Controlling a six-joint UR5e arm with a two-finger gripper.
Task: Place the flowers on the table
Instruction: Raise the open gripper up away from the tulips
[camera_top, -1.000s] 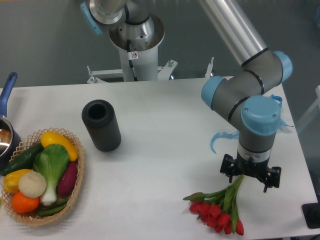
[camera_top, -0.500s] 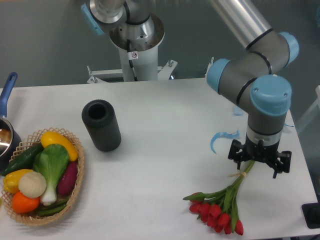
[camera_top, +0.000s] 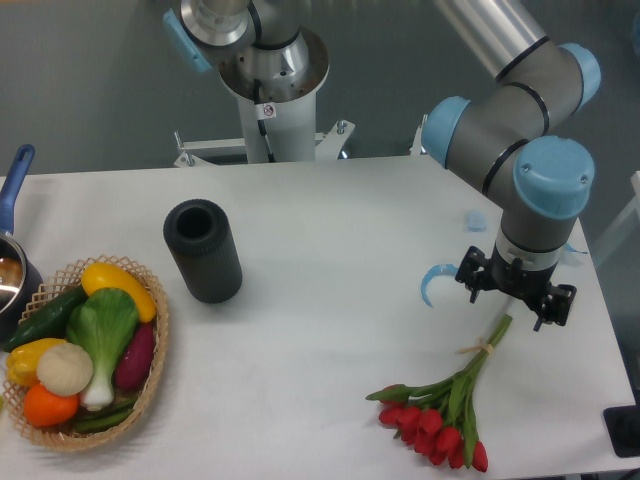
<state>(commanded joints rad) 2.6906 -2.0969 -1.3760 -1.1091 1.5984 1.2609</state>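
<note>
Now flowers (camera_top: 440, 408) flat on table (camera_top: 330, 260), grey wall bg

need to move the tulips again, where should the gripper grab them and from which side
Grip the flowers on the bare stems just beyond the pale band, coming straight down from above. The bunch lies flat on the table, and the stems are narrowest there, clear of the blooms.

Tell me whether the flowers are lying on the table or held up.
Lying flat: the flowers rest full length on the table, stem tips free just below the gripper, which grips nothing.
</note>
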